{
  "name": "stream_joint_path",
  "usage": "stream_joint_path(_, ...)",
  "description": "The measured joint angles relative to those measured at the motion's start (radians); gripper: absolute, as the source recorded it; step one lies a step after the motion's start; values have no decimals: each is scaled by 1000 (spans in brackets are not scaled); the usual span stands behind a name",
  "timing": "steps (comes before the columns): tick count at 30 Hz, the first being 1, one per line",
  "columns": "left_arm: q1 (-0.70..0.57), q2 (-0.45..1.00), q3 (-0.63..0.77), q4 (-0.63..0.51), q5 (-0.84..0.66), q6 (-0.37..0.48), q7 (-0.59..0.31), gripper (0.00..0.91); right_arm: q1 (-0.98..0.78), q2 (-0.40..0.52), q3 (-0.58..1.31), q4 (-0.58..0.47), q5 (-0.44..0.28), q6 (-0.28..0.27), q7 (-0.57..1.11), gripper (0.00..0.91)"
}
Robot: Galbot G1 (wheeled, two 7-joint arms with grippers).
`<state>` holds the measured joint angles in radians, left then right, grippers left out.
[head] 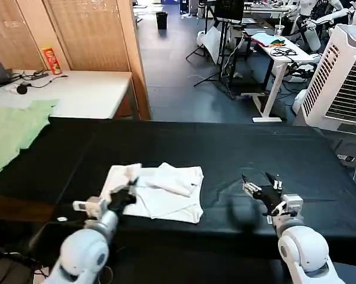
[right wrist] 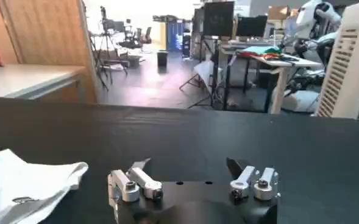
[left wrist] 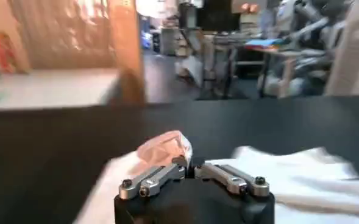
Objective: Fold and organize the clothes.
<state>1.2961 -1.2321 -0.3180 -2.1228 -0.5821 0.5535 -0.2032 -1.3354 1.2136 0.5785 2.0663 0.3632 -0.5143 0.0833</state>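
The clothes are one white T-shirt (head: 166, 192), lying partly folded and bunched on the black table (head: 225, 148), near its front edge. My left gripper (head: 129, 190) is at the shirt's left edge, shut on a raised fold of the cloth. In the left wrist view the left gripper (left wrist: 188, 167) has its jaws together, with a pinched hump of the T-shirt (left wrist: 164, 148) at the tips. My right gripper (head: 262, 182) hovers open over bare table to the right of the shirt. The right wrist view shows the right gripper (right wrist: 188, 165) with nothing in it and the T-shirt (right wrist: 27, 182) well off to one side.
A pale green garment (head: 15, 127) lies on the surface to the left. Behind it stands a white table (head: 89, 92) with a red can (head: 50, 59) and cables. A white air cooler (head: 343, 77) stands at the right. A desk (head: 281, 50) is beyond.
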Motion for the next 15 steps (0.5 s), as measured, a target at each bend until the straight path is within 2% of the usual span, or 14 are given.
stream_joint_path(3, -22, -47, 47, 5, -57, -4, 2, 0, -3, 6, -3, -3, -9, 2, -2, 878)
stream_joint_path(15, -58, -169, 122, 59, -54, -25, 12, 0, -1, 14, -11, -12, -19, 2, -4, 878)
